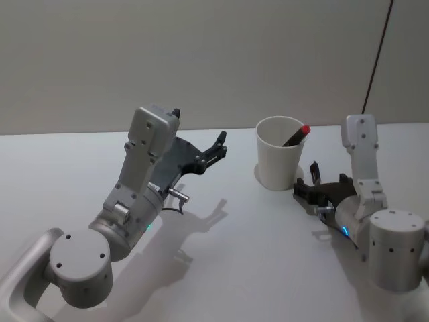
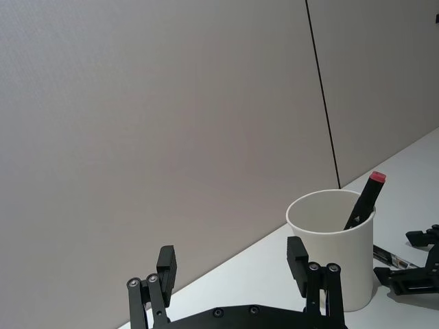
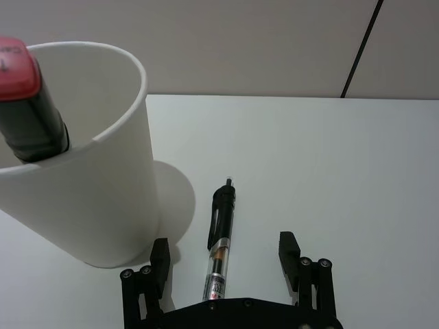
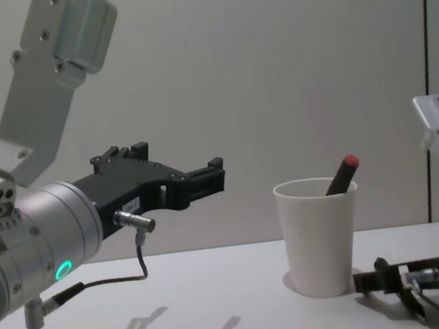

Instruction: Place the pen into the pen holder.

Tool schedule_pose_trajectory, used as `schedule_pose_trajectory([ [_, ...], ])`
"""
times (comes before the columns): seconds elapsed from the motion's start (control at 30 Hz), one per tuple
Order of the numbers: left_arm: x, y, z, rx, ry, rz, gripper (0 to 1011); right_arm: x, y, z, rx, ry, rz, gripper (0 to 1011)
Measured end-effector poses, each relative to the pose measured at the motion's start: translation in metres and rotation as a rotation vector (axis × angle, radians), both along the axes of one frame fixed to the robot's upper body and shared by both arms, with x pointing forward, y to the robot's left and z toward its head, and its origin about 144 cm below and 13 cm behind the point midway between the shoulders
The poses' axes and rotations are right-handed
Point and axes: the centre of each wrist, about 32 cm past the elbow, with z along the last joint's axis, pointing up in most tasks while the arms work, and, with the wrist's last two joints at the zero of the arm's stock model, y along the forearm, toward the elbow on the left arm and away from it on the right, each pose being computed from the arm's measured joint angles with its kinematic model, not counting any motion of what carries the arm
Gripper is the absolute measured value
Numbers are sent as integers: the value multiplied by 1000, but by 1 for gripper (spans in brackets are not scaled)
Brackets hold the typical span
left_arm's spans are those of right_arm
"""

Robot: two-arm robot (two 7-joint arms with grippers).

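Note:
The pen [image 1: 298, 135], thick and black with a red end, stands tilted inside the pen holder [image 1: 278, 164], a white paper cup at the table's back right. Its red end [image 4: 349, 162] pokes above the rim [image 3: 103, 133]. My left gripper [image 1: 218, 144] hangs open and empty above the table, left of the cup and apart from it [image 4: 213, 177]. My right gripper [image 1: 306, 180] sits low on the table just right of the cup, open. In the right wrist view its fingers [image 3: 160, 252] flank a thin black click pen [image 3: 221, 240] lying flat.
The click pen [image 2: 391, 258] lies on the white table [image 1: 255, 255] close to the cup's base. A dark seam [image 1: 375, 60] runs down the wall at the back right. The table's middle and front show bare surface with arm shadows.

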Motion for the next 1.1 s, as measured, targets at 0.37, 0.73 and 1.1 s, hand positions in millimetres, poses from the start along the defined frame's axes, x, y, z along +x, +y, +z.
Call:
schedule_pose_trajectory([
  [0.37, 0, 0, 0, 0, 0, 0, 1001, 0, 0, -2, 9, 7, -4, 1001],
  [0.73, 0, 0, 0, 0, 0, 0, 1001, 0, 0, -3, 12, 10, -5, 884],
  [1.1, 0, 0, 0, 0, 0, 0, 1001, 0, -1, -3, 13, 11, -6, 834],
])
